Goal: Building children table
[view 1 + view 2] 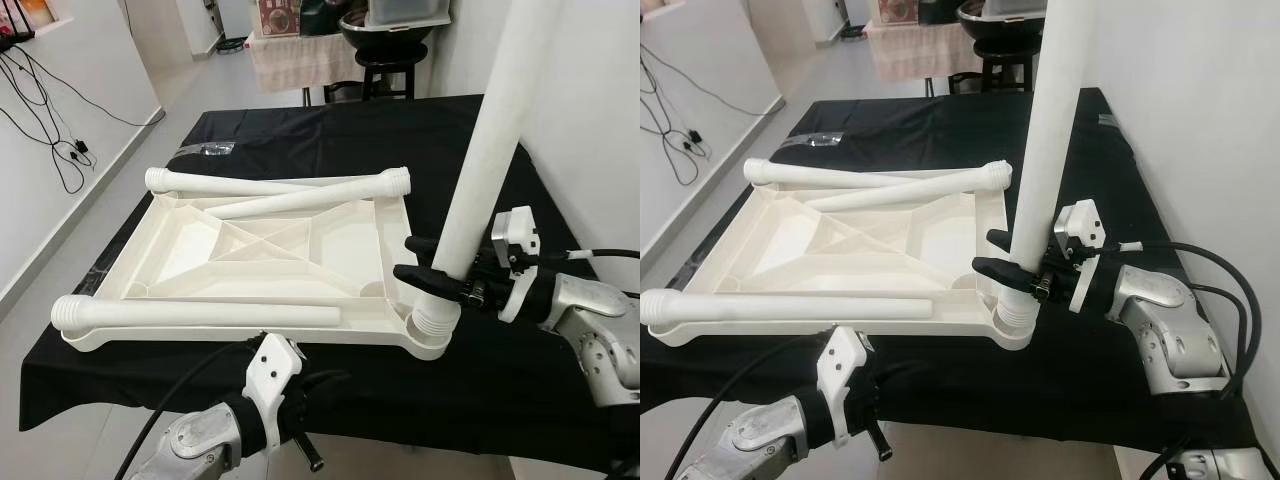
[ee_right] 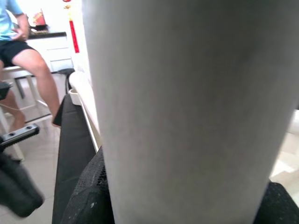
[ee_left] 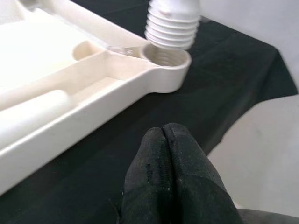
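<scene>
Left eye view: your right gripper point(image 1: 432, 268) is clamping the upright table leg point(image 1: 480, 160) just above its threaded end point(image 1: 434, 320), which is sitting at the corner socket point(image 1: 432, 340) of the upturned tabletop point(image 1: 250, 250) on the black-covered table point(image 1: 400, 130). The leg's long axis is leaning toward 1 o'clock, not plumb over the socket. 3 more legs are lying across the tabletop.

Right eye view: your left gripper point(image 1: 875, 440) is hanging at 9 o'clock from the socket, well apart; the right arm is the nearer 1.

Left wrist view: the left fingers point(image 3: 173, 177) are pressing together on nothing; the thread is meeting the socket mouth at 12 o'clock, tilted.

Right wrist view: the leg is standing against the lens between the right gripper's fingers; a seated person point(image 2: 23, 56) is at 10 o'clock.
</scene>
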Available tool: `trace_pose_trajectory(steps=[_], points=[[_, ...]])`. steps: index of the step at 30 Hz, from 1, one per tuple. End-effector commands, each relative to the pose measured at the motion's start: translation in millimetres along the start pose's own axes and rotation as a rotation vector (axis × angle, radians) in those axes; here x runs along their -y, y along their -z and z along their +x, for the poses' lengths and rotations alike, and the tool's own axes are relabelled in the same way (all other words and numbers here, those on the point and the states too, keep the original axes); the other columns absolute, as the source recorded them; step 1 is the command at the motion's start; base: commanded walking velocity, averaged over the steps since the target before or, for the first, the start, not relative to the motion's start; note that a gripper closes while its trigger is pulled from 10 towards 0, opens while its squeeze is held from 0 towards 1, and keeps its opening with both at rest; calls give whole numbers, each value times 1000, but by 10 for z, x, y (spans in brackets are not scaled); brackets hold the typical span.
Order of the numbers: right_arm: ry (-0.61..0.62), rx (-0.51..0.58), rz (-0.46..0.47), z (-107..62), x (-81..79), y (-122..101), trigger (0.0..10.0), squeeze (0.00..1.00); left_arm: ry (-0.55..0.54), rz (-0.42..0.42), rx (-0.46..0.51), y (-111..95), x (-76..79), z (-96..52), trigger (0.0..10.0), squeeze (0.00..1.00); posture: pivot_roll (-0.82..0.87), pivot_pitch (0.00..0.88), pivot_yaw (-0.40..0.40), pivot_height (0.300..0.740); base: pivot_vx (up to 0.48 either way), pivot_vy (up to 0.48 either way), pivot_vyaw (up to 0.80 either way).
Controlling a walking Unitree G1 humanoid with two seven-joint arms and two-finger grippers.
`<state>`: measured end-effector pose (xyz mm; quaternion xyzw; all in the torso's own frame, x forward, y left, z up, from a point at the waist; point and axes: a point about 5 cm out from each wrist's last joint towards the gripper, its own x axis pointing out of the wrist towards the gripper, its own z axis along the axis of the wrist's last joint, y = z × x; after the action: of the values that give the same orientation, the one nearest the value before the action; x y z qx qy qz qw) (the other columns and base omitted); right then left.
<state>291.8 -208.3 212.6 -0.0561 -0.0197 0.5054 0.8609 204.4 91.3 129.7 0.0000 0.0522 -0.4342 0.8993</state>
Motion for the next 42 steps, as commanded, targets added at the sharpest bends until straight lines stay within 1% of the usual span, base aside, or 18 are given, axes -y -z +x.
trace_pose_trajectory(steps=[1,2,3,6,7,10,16,20,23,28,32,38,42], points=[[-99,30,2,53,-60,-73,10000,0,-89,43,-5,-31,-57,-100,10000,0,64,177,80,740,0,0,0],[-99,30,2,53,-60,-73,10000,0,-89,43,-5,-31,-57,-100,10000,0,64,177,80,740,0,0,0],[-143,29,12,53,-94,-83,10000,0,-130,69,-14,-57,-78,-173,10000,0,75,197,81,740,0,0,0],[-149,27,13,52,-98,-83,10000,0,-136,74,-17,-63,-79,-190,10000,0,75,197,81,740,0,0,0],[-158,24,11,50,-101,-90,10000,0,-142,82,-23,-70,-76,-223,10000,0,84,219,83,740,0,0,0],[-194,16,-1,50,-56,-135,10000,0,-138,93,-30,-106,-23,-301,10000,0,93,254,89,740,0,0,0],[-223,36,-17,24,-21,-214,10000,0,-129,102,-40,-140,59,-369,10000,0,115,292,94,740,0,0,0],[-231,39,-16,5,-28,-205,10000,0,-135,109,-44,-155,69,-396,10000,0,130,305,105,740,0,0,0],[-274,28,5,-36,-92,-165,10000,0,-138,121,-60,-160,73,-433,10000,0,136,302,118,740,0,0,0],[-299,14,11,-53,-120,-152,10000,0,-135,123,-69,-152,68,-452,10000,0,135,303,124,740,0,0,0],[-310,2,9,-61,-123,-149,10000,0,-134,124,-73,-149,62,-462,10000,0,134,303,128,740,0,0,0],[-383,-53,25,-105,-109,-135,10000,0,-132,130,-89,-142,74,-483,10000,0,143,296,128,740,0,0,0],[-405,-59,33,-121,-118,-139,10000,0,-133,129,-94,-141,83,-490,10000,0,142,295,128,740,0,0,0]])
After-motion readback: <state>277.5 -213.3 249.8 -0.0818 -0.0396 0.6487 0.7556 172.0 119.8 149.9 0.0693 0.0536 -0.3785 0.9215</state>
